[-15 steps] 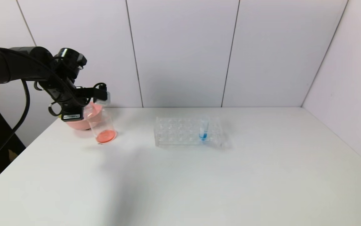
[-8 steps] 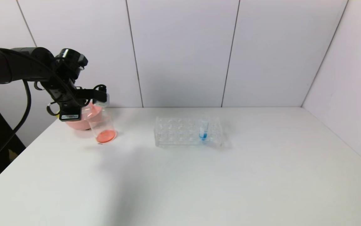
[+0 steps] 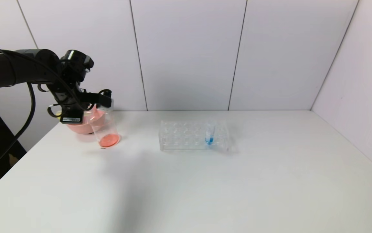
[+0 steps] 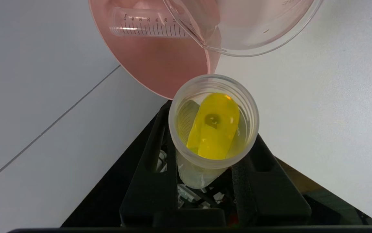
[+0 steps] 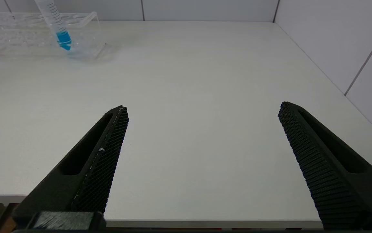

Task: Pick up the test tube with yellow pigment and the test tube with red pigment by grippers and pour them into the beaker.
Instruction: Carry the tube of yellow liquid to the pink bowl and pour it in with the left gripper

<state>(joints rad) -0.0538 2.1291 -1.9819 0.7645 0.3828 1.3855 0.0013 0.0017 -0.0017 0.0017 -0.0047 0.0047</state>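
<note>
Head view first, biggest stuff down: the white tabletop (image 3: pixel 205 181) carries a clear tube rack (image 3: pixel 194 139) mid-table with only a blue-liquid tube (image 3: pixel 209 133) standing in it, so both task tubes are out of the rack. Over at the far left corner sits the pink bowl (image 3: pixel 76 127), and just in front of it, touching or nearly so, the beaker (image 3: pixel 105 129) with a layer of red-orange liquid already at its bottom. I read that as the red half being done.

An emptied-looking graduated tube (image 4: pixel 147 26) lies inside the pink bowl in my left wrist view, which I'd guess is the red one dumped after pouring.

My left pincer (image 3: pixel 103 98) sits above the beaker's rim, clamped tight on the test tube with yellow pigment (image 4: pixel 213 129). The tube is tipped over, its mouth near the beaker lip, with the yellow liquid pooled along the wall and none in the beaker as far as I can see. So the yellow pour is what's left, plus ditching that tube.

Right pincer (image 5: pixel 202 142) is parked in the air near the tabletop's near edge, fingers spread wide, holding nothing.
</note>
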